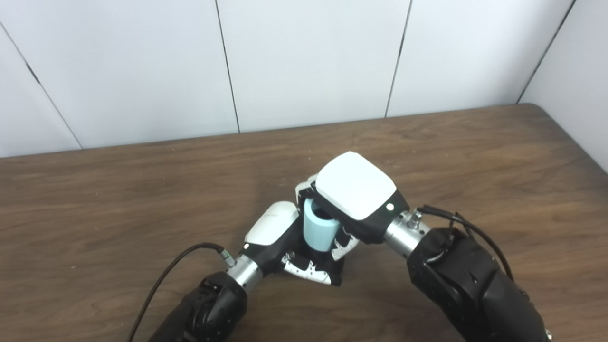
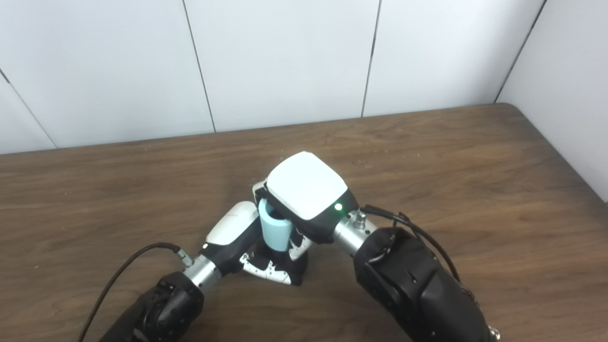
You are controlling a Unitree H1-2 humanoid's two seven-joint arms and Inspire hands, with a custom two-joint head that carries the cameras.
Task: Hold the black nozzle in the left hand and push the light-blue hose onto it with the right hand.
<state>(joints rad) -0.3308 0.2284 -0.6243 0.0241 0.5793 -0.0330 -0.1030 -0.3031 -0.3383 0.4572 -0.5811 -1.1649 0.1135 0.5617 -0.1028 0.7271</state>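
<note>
My two hands meet over the middle of the brown table [image 1: 142, 199]. My right hand [image 1: 354, 190] is shut on the light-blue hose [image 1: 319, 231], a short pale cylinder held upright under its white back. My left hand [image 1: 278, 232] sits just below and left of it, fingers curled around something black under the hose's lower end. That black piece [image 1: 327, 263] is mostly hidden by the fingers, so the nozzle's shape does not show. The hose's lower end goes down into the left hand's grasp. The hose also shows in the right eye view [image 2: 275, 231].
White wall panels [image 1: 304, 61] stand behind the table's far edge. The table's right edge [image 1: 574, 142] runs close to a side wall. A black cable [image 1: 166, 280] loops from the left wrist over the table.
</note>
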